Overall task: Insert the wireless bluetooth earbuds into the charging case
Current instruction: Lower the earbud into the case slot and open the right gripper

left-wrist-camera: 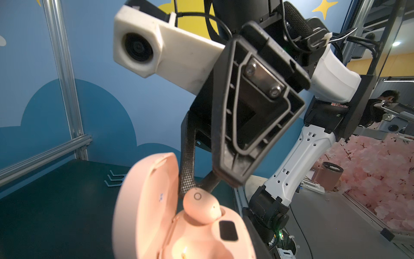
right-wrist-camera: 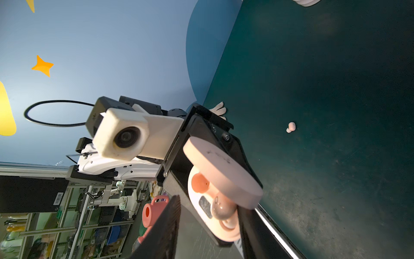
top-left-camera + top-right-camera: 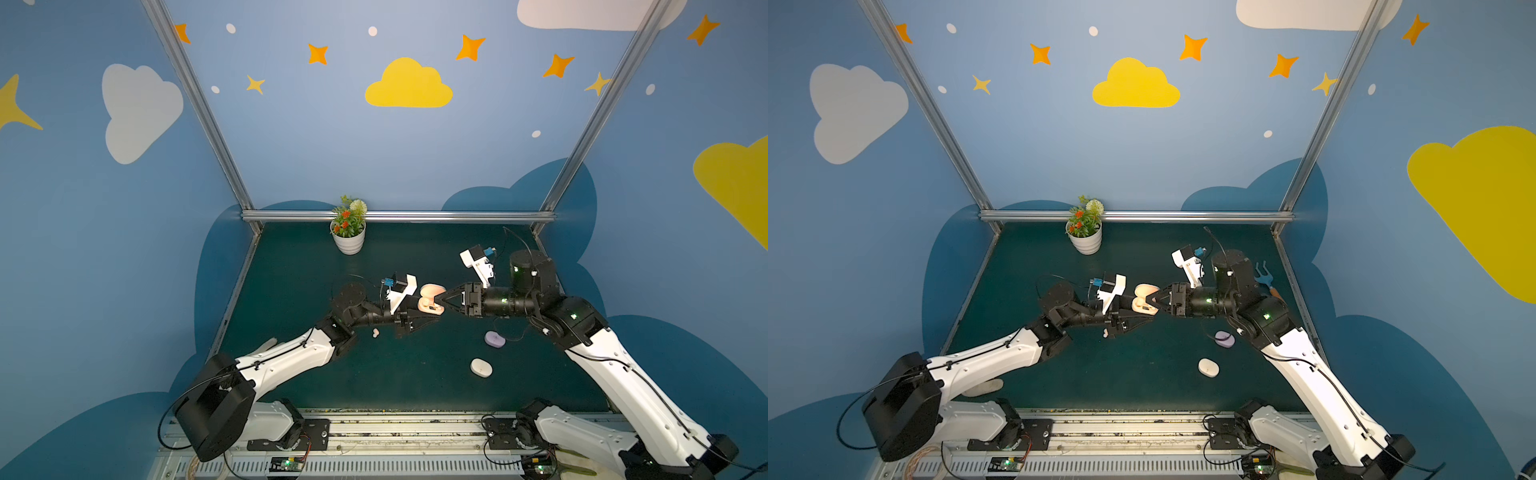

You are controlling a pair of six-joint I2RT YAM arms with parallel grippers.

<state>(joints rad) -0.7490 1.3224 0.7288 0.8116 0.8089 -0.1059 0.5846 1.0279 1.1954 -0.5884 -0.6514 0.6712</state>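
Observation:
The pale pink charging case [image 3: 430, 300] [image 3: 1144, 301] is held above the mat with its lid [image 1: 145, 201] open, and my left gripper [image 3: 432, 311] is shut on its base. One of the wireless bluetooth earbuds, a pink one [image 1: 200, 208] [image 2: 223, 208], rests tilted in the case socket next to the dark window. The other socket [image 2: 199, 182] looks empty. My right gripper [image 3: 444, 301] [image 2: 210, 204] stands open at the case, its fingers [image 1: 187, 175] on either side of that earbud. Another pink earbud [image 3: 375, 332] [image 2: 291, 127] lies on the mat under the left arm.
A lilac case [image 3: 494, 338] and a white case [image 3: 481, 368], both shut, lie on the mat at the front right. A white flower pot [image 3: 349, 237] stands at the back. A white glove [image 3: 984, 386] lies under the left arm, and a blue garden fork [image 3: 1264, 277] is behind the right arm.

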